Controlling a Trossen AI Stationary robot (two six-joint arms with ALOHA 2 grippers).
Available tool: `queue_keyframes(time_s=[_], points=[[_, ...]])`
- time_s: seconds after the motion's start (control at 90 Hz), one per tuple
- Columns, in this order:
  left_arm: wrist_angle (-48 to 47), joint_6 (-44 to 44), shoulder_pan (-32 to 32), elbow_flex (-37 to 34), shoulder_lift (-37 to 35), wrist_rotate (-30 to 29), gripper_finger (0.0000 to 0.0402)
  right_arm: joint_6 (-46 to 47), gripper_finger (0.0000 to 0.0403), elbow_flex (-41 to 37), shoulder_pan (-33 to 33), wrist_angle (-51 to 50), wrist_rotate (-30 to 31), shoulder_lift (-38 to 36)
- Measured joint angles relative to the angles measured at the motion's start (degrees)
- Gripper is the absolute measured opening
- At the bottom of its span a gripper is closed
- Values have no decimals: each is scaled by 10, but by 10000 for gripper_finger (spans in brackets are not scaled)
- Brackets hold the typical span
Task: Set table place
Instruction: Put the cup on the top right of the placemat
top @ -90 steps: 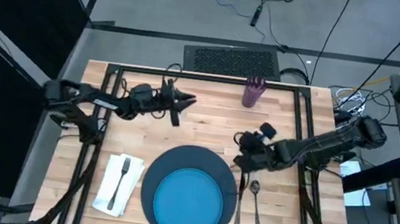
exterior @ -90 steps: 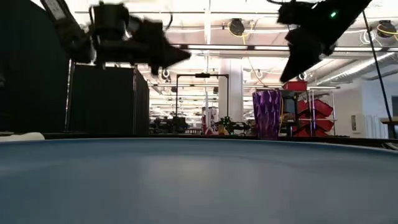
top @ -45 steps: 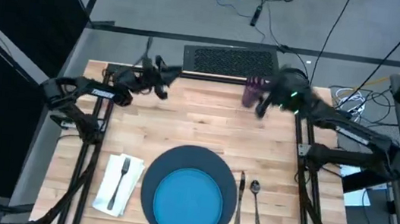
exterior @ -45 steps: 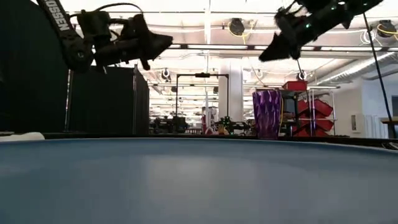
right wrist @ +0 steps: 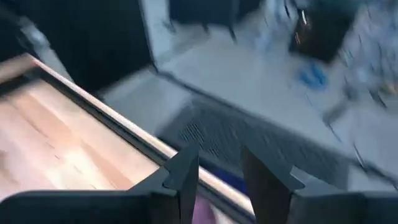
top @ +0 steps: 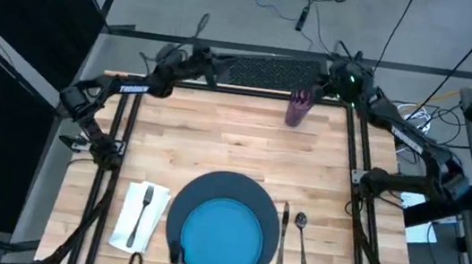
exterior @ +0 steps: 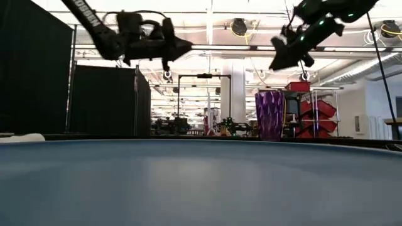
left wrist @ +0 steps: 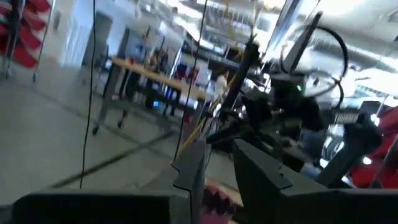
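**A:** What had changed in that last second?

**B:** Both arms had gone up and back to the far edge of the table [top: 235, 141]. A second before, the right gripper [top: 326, 78] hung low over the knife [top: 283, 234] and the spoon [top: 300, 235]. The left gripper [top: 211, 64] was over the wood, further in. Now both were lifted above the far rail.

**A:** What did that mean for the task?

**B:** I judged that the setting was complete, or nearly. The blue plate [top: 223, 237] lay on the grey charger [top: 211, 188]. The fork [top: 143, 209] lay on the napkin [top: 127, 227], to the left of the charger. The knife and the spoon lay just beside the charger on the right. The arms seemed to go to rest.

**A:** And the cup?

**B:** The purple cup [top: 298, 109] stood upright near the far edge. The right gripper was just beyond it and higher, not touching it. The left gripper was well apart from every piece.

**A:** The fingers?

**B:** On each gripper they stood a little apart, with a narrow gap, and held nothing.
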Motion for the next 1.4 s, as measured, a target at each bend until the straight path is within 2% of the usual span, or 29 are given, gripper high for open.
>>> queue_keyframes(time_s=[0.167, 0.356, 0.533, 0.644, 0.944, 1.156, 1.311, 1.4], points=[[-17, 1, 0, 12, 31, 3, 68, -28, 150, 101, -47, -139, 0, 72], [-16, -2, 0, 12, 67, 5, 68, -20, 210, 189, -75, -230, 0, 144], [-17, -3, -10, 12, 99, 24, 68, -15, 251, 206, -74, -290, -38, 201], [-15, -1, -20, 12, 107, 38, 68, -19, 268, 206, -64, -306, -45, 213], [-17, 17, -27, 12, 109, 38, 68, -17, 279, 207, -64, -296, -91, 201], [-16, 18, -27, 12, 109, 38, 68, -5, 279, 207, -53, -304, -177, 198], [-16, 18, -27, 12, 109, 38, 68, -21, 279, 207, -40, -329, -175, 197], [-16, 18, -28, 12, 109, 38, 68, -28, 279, 207, -32, -333, -129, 197]])
